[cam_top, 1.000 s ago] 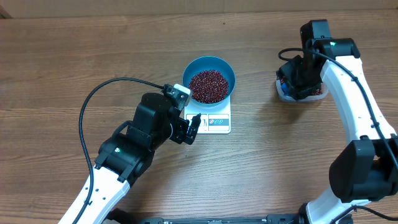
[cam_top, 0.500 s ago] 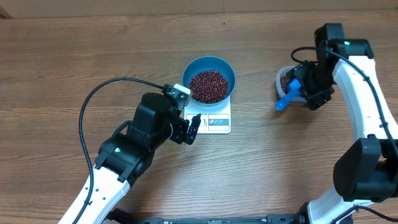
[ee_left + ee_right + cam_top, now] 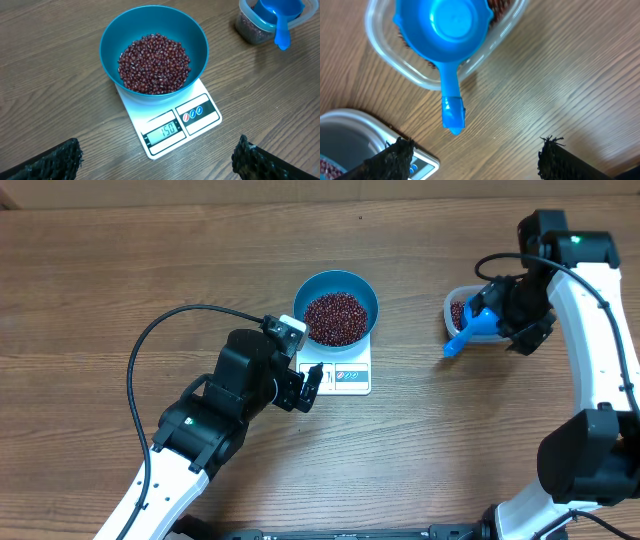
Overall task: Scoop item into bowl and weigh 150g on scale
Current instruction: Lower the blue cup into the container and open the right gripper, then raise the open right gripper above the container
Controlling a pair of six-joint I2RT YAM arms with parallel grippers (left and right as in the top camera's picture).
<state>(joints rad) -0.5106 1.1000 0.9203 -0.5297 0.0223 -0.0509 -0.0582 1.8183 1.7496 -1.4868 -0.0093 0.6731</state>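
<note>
The blue bowl (image 3: 337, 282) stands on the white scale (image 3: 350, 378), holding red-brown beans (image 3: 335, 317). In the left wrist view the beans (image 3: 154, 64) cover only the bottom of the bowl (image 3: 150, 15), and the display of the scale (image 3: 197, 120) reads 150. My left gripper (image 3: 300, 390) hovers open just in front of the scale, nothing between its fingers (image 3: 55, 160). My right gripper (image 3: 520, 325) is open beside the clear tub (image 3: 455, 305), apart from the blue scoop (image 3: 452, 25). The scoop lies in the tub (image 3: 410, 75) with its handle over the rim.
A black cable (image 3: 150, 350) loops over the table left of the left arm. The scoop's handle (image 3: 453, 347) points toward the scale. More beans show in the tub (image 3: 250, 32). The scale's corner (image 3: 422, 165) sits by the right gripper's left finger.
The right gripper has opened and let go of the scoop, which now rests in the tub. The right arm has drawn back to the right. The left arm has not moved.
</note>
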